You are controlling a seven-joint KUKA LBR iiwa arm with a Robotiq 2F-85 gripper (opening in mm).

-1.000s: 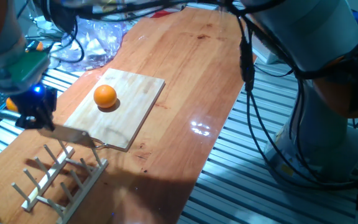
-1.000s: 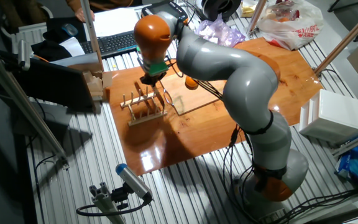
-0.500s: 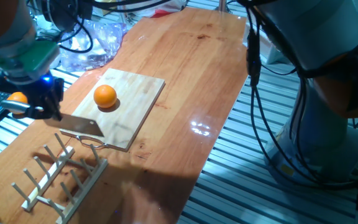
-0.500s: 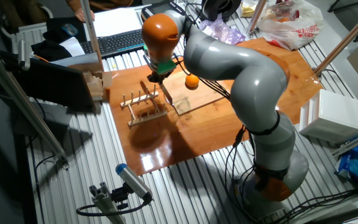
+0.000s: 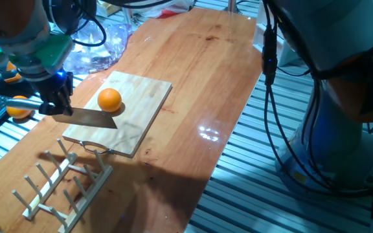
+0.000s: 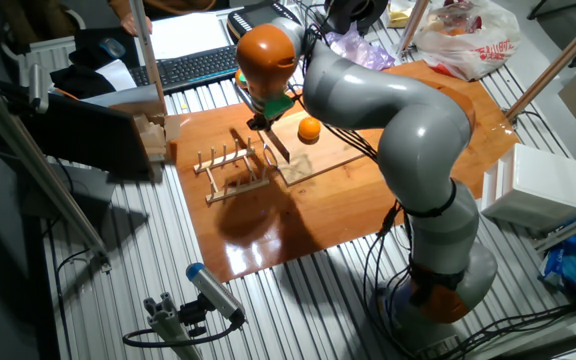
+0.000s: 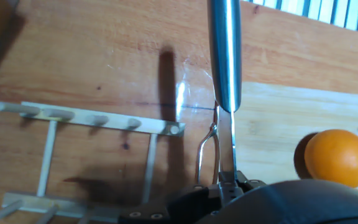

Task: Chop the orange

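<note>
The orange (image 5: 109,99) sits whole on the far-left part of a pale wooden cutting board (image 5: 144,90). It also shows in the other fixed view (image 6: 309,129) and at the right edge of the hand view (image 7: 339,157). My gripper (image 5: 56,105) is shut on the blade of a knife (image 5: 90,117), next to its handle. The blade hangs above the board's near-left edge, just short of the orange and apart from it. In the hand view the blade (image 7: 224,56) shows edge-on, left of the orange. In the other fixed view the gripper (image 6: 263,122) holds the knife (image 6: 274,144) beside the orange.
A wooden peg rack (image 5: 63,184) stands on the table in front of the board and shows in the hand view (image 7: 92,118). A second whole orange fruit (image 5: 18,106) lies off the table's left edge. Crumpled plastic bags (image 5: 99,45) lie behind the board.
My gripper has carried the knife from above the peg rack up and back toward the cutting board, so the blade now hangs close to the orange. The orange has not moved.
</note>
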